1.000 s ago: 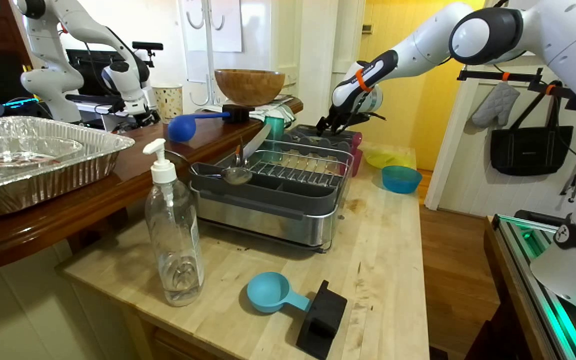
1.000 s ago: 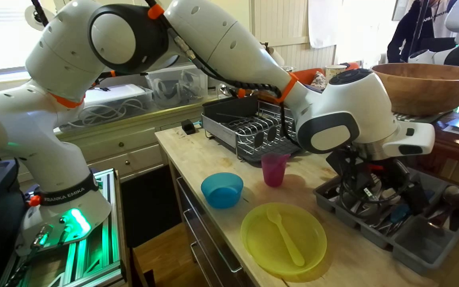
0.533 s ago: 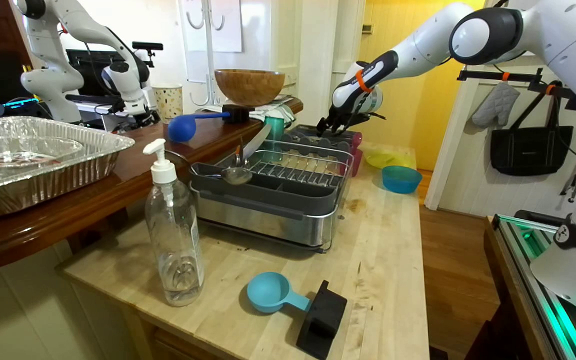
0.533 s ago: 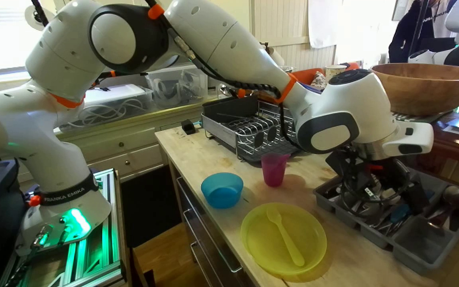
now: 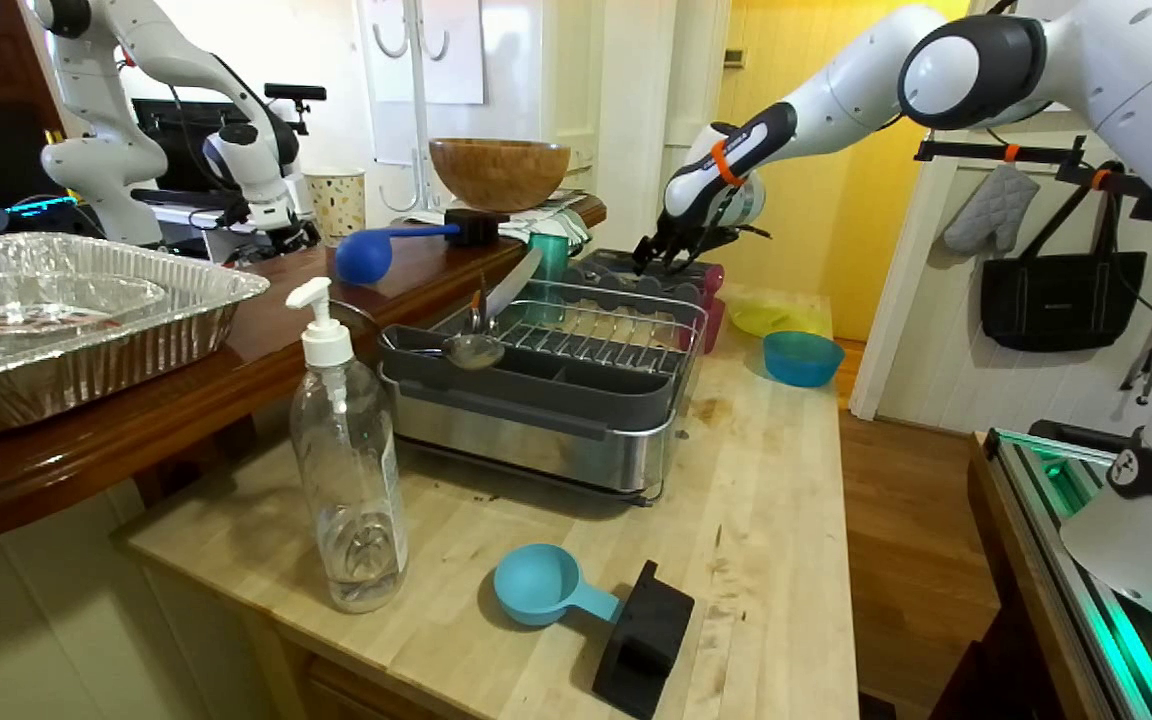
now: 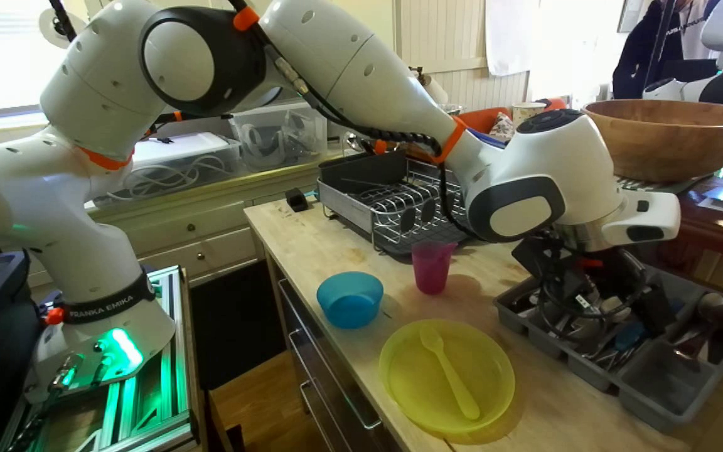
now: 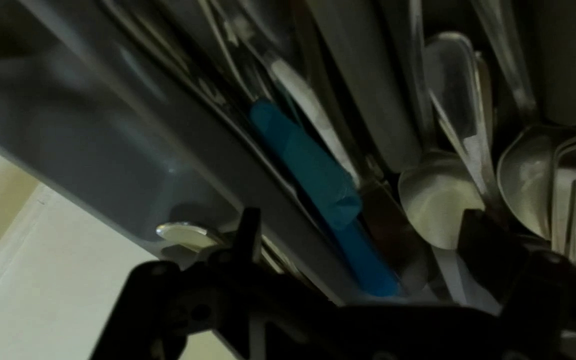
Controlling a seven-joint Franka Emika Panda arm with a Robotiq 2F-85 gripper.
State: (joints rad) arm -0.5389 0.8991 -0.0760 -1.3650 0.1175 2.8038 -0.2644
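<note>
Pale wooden counter (image 6: 355,254); cutlery tray (image 6: 663,380) beneath hand (image 7: 361,222), jaws spread wide over blue handle (image 7: 308,165), touch unclear.

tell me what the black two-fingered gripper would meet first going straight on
Likely the long, slim blue utensil in the grey plastic cutlery tray, ahead of the open gripper; depth is unclear.

In an exterior view a window (image 6: 4,56) glares white, with pale, round-knobbed cabinet drawers (image 6: 160,235) lower down. Cream panelled walling (image 6: 440,34) stands farther back. The pale wooden surface (image 5: 766,560) has dark-fronted drawers (image 6: 321,361) beneath, and a glossy red-brown ledge (image 5: 281,285) runs alongside, higher up. Brown wood flooring (image 5: 916,530) shows in both exterior views. Beyond the surface's far end is a yellow panelled expanse (image 5: 806,220), possibly a door, beside white panelling (image 5: 936,388).
</note>
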